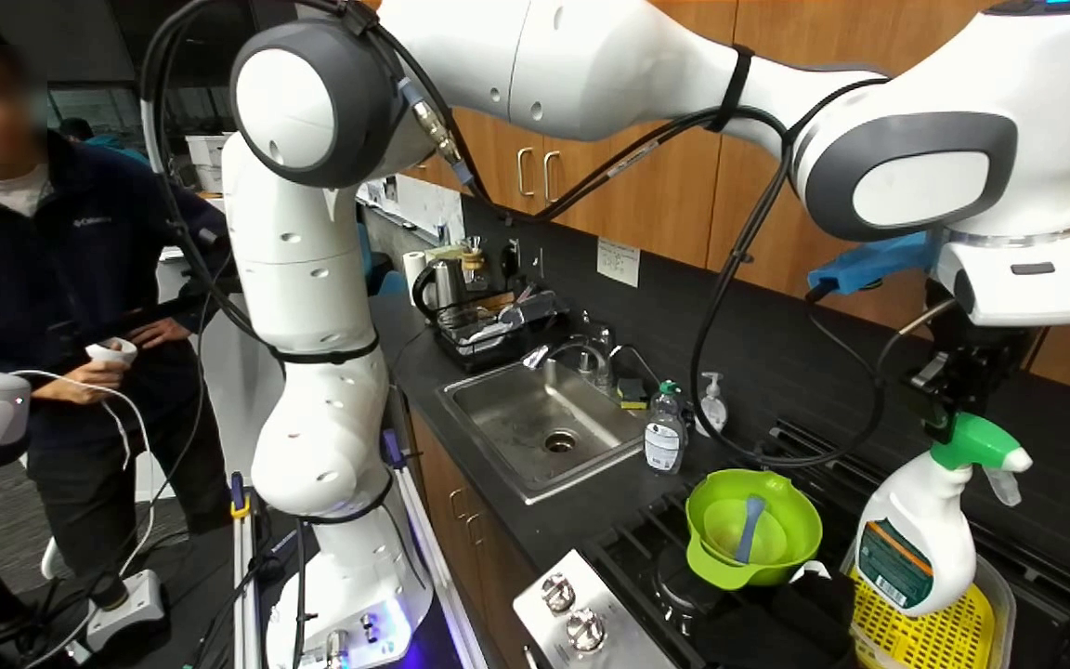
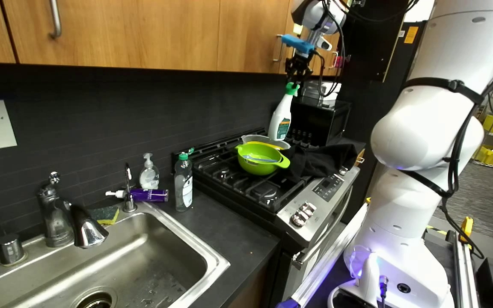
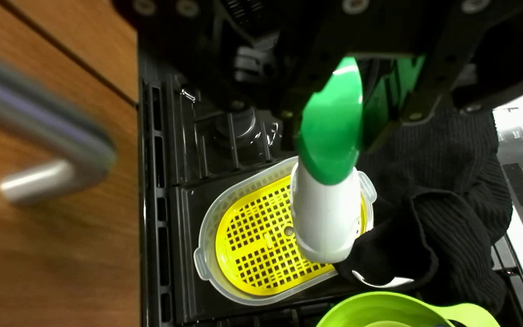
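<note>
Though mostly white, a green-headed, dark-labelled spray bottle (image 1: 923,528), aslant, fast in the partly closed pincer (image 3: 333,129).

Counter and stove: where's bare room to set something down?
Free: counter between sink, stove and green-capped bottle; grates sink-side of green bowl. Crowded: around black cloth and yellow tray, spray bottle held in pincer over the tray.

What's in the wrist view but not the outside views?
Only the wrist view: the small round spot in the yellow plastic grid.

Only the exterior views: the silver rectangular metal sink, the clear plastic green-capped bottle and the white robot arm.

All share: that grid, the white plastic spray bottle with green head, gripped by the black claw, and the round lime-green plastic bowl.
</note>
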`<state>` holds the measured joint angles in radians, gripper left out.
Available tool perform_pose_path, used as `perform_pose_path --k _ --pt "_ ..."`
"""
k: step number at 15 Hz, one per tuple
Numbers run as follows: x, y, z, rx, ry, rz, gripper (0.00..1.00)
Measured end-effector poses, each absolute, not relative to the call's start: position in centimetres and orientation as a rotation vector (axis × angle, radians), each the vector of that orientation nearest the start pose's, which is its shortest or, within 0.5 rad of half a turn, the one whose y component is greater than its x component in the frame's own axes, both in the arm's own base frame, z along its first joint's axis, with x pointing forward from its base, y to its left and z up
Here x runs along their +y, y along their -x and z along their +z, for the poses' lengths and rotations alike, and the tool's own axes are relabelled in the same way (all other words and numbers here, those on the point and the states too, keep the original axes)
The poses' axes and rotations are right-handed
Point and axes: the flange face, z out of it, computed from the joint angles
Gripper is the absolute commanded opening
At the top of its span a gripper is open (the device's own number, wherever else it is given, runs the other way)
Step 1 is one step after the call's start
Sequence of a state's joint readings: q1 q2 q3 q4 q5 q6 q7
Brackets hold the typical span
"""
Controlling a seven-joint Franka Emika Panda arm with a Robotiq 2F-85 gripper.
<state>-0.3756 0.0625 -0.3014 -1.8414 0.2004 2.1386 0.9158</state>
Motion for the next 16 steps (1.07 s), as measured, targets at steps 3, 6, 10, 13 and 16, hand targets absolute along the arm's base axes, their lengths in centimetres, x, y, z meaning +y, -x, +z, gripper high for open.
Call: perform_pose_path --k 3,6,10,13,16 --pt "-37.1 -47.8 51.2 2.190 1.959 -0.321 0.14" --pt "-37.3 -47.9 51.0 2.196 1.957 -0.321 0.14" --pt "-37.6 -48.1 50.6 2.203 1.958 -0.316 0.14" --pt "-37.7 -48.3 50.1 2.207 1.962 -0.308 0.14" --pt "-37.8 -48.5 49.6 2.212 1.964 -0.300 0.14"
